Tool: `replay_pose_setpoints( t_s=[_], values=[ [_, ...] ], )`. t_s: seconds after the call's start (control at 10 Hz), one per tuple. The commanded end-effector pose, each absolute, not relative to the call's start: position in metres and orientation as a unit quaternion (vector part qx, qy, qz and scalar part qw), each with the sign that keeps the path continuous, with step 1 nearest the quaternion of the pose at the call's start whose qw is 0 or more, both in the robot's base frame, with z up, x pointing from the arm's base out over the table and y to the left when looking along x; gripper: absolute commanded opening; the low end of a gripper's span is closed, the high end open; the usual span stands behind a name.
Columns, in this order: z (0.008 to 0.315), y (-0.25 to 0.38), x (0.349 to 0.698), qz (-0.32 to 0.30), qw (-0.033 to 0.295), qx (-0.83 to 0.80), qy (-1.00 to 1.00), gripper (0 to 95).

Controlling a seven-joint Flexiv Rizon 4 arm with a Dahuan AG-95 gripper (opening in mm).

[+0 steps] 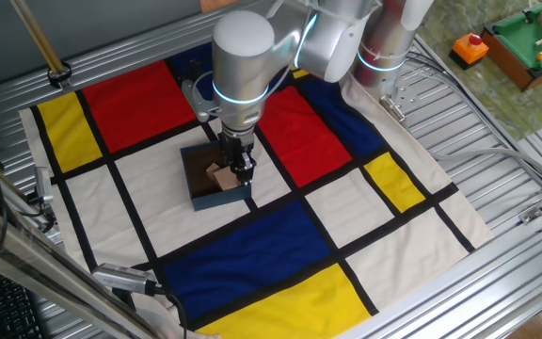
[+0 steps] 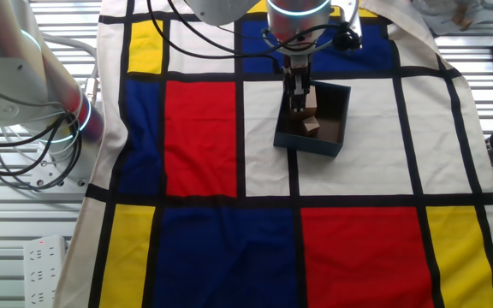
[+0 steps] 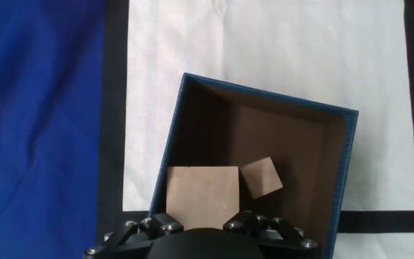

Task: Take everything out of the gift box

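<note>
Arm reaching down into the box (image 3: 340, 162) on a colour-block cloth (image 1: 280, 235).
Fingers (image 3: 165, 227) straddle the big block (image 3: 201, 193), grip uncertain; small block (image 3: 261, 178) just beside.

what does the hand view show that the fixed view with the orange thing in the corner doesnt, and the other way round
Only the hand view shows both wooden blocks apart: the larger cube beside the smaller cube, tilted, on the gift box floor.

Only that fixed view shows the arm above the box, the whole coloured cloth, and the orange object off the cloth. The blocks are mostly in view beside the gripper.

Both show the navy box on a white panel with the gripper low over it; neither shows clearly how the jaws stand.
</note>
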State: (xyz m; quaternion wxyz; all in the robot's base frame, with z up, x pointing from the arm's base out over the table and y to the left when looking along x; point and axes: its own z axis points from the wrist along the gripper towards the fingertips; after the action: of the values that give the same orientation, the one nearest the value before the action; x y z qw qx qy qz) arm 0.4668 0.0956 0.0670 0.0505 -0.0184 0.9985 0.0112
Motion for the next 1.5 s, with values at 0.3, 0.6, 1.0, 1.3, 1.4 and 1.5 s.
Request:
replay_pose_setpoints(
  t_s=[0.3,0.6,1.0,1.3,1.4,1.5],
  values=[
    [0.0658,0.0959,0.4669,0.014,0.054,-0.02,0.998,57.0],
    [0.0656,0.0958,0.4669,0.014,0.055,-0.021,0.998,76.0],
    [0.0635,0.0956,0.4671,0.013,0.058,-0.019,0.998,57.0],
    [0.0623,0.0955,0.467,0.015,0.06,-0.019,0.998,57.0],
    [0.0625,0.0955,0.4669,0.017,0.06,-0.018,0.998,57.0],
    [0.0629,0.0955,0.4669,0.017,0.06,-0.019,0.998,76.0]
  ],
)
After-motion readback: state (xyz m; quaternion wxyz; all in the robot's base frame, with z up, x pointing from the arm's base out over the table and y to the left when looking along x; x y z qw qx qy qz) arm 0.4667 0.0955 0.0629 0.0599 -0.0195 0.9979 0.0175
